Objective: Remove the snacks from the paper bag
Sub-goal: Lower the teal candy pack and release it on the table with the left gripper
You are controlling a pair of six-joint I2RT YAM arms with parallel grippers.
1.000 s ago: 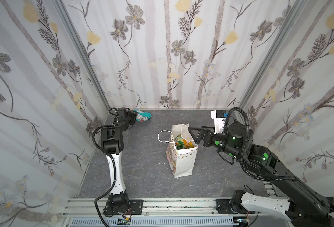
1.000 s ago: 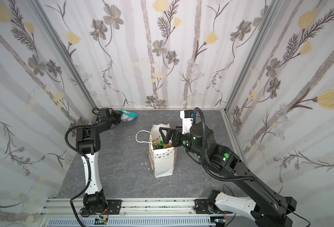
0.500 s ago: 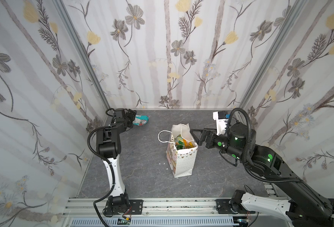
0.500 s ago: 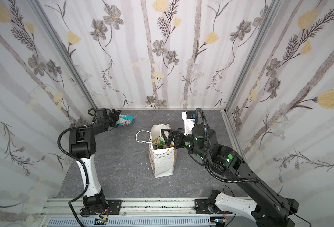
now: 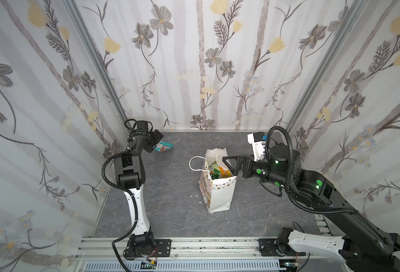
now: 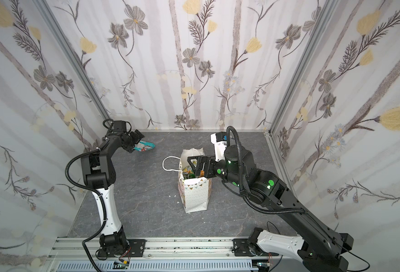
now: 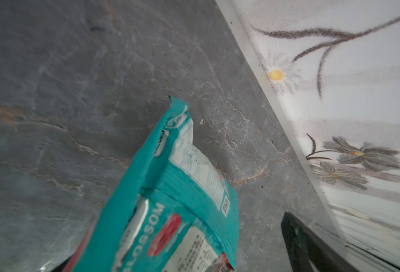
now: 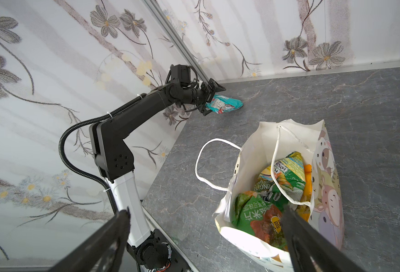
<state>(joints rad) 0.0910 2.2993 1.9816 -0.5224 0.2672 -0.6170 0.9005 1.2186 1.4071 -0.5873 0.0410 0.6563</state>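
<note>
Right wrist: right gripper (image 8: pixel 205 213) is held wide, empty, over the paper bag (image 8: pixel 326 188); left gripper (image 8: pixel 212 100) is seen open, teal snack packet (image 8: pixel 227 104) ungripped.

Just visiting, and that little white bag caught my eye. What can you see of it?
The bag stands upright on the grey table, mouth open. White paper, tiny dots, a bunting band below the rim, pastel animals on one side, white cord handles, one drooping outward. Snacks fill it. The open right gripper hovers at its mouth.
</note>
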